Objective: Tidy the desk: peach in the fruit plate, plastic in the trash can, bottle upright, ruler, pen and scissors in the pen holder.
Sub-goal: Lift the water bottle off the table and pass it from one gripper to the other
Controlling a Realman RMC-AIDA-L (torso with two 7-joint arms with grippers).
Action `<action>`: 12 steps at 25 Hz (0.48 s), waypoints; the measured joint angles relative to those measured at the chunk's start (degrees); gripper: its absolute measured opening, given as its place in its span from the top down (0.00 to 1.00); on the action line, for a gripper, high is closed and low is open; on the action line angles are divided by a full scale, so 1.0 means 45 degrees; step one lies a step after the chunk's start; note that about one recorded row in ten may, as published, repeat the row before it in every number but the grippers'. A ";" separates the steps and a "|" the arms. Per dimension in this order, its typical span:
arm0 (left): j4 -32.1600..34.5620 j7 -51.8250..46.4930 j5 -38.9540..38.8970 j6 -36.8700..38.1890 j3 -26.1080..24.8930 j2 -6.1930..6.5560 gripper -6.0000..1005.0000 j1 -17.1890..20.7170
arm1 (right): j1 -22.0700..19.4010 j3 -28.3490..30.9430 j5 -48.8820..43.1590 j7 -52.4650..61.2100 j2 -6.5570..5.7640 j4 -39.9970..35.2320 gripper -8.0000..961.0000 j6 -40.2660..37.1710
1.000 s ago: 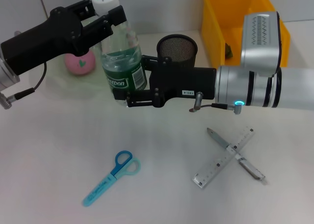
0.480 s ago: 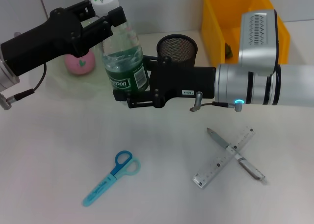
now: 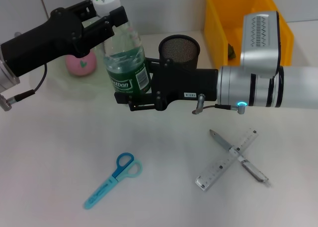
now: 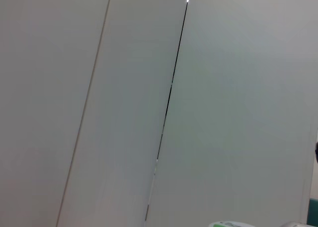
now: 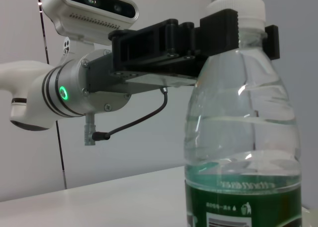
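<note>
Bottle standing near-upright, long axis vertical. Left gripper pinching closed on the neck under the cap; right gripper clamping the base.

Pale wall panels with a dark vertical seam stood behind the claws; nothing else non-task.

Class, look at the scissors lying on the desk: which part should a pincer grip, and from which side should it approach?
Judging by their pose, grip the scissors across the narrow covered blade, coming straight down from above. They lie flat and diagonal on the desk, so the pincer should turn crosswise to them; the handle loops are wider.
</note>
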 joint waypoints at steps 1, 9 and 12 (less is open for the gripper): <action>0.0000 0.0000 0.0000 -0.0002 -0.0004 -0.0001 0.55 -0.0002 | 0.0000 -0.0004 0.0001 -0.0001 0.0000 0.0004 0.16 0.0012; 0.0001 0.0000 0.0002 -0.0002 -0.0020 0.0008 0.56 -0.0005 | -0.0010 -0.0188 0.0003 0.0001 0.0004 0.0050 0.16 0.0229; 0.0001 0.0000 0.0002 -0.0002 -0.0020 0.0012 0.56 -0.0005 | -0.0016 -0.0329 0.0003 0.0001 0.0017 0.0063 0.16 0.0351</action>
